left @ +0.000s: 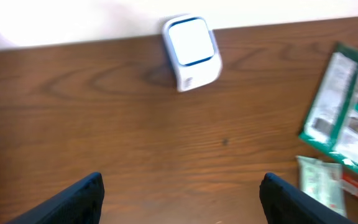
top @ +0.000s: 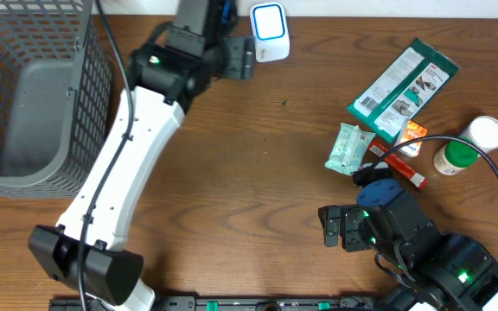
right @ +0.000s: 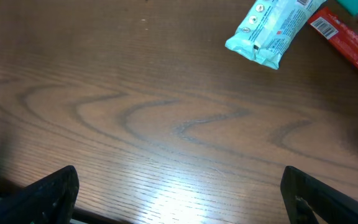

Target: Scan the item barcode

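Brown wood-grain table [top: 258, 173] is carrying a white, blue-rimmed barcode scanner [top: 269, 30] at its far edge, and the left gripper [top: 240, 59] is hovering just beside it with its fingers spread wide and nothing between them. Well apart from the scanner, on the right, a green packet [top: 402, 86], a pale mint packet [top: 349, 147], a red tube [top: 402, 170] and a green-capped white bottle [top: 456, 155] are lying clustered together. Near the front edge the right gripper [top: 328, 226] is hovering close to that cluster, gaping wide and empty, while a grey wire basket [top: 24, 95] is resting at far left.
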Tool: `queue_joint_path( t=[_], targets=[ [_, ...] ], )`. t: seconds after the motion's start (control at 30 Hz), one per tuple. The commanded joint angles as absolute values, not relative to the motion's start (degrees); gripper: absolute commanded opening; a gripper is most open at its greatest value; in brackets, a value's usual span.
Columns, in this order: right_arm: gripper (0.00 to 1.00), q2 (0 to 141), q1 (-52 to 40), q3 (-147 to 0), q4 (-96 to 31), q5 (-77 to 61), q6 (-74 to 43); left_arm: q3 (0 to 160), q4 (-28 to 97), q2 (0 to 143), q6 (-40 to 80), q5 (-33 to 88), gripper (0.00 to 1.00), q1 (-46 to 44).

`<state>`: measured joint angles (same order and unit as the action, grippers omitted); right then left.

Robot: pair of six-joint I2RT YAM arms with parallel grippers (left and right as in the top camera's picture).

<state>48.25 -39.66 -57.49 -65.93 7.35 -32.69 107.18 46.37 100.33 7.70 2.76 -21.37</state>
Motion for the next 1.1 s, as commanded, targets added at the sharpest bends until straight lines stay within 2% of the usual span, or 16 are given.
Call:
queue_joint_path(
  t=[0.0,0.4,0.57,0.67,0.87,1.07],
  targets=[
    [0.99,48.01,-39.42,-58.61,-65.82,8.32,-33.19,107.87,47.27,100.57,7.79,1.91,0.81,-19.57],
    [0.99,47.20,-39.20,-58.35,-66.06,9.45,-32.18,107.85,47.37,100.60,7.79,1.91,0.81,-18.98],
    [0.99,39.62,-31.64,-58.00,-61.34,12.60,-28.38,107.85,47.35,100.60,7.79,1.91,0.81,-18.98],
    [0.99,33.12,-25.96,-56.42,-54.02,12.36,-23.33,107.85,47.35,100.62,7.79,1.91,0.81,-18.98],
    [0.99,16.71,-14.55,-44.25,-26.87,8.95,-6.59,107.85,47.37,100.62,7.79,1.91,0.81,-18.98],
    [0.99,4.64,-7.64,-26.98,-2.94,6.96,-4.21,107.85,47.35,100.62,7.79,1.91,0.81,-18.98]
  ],
)
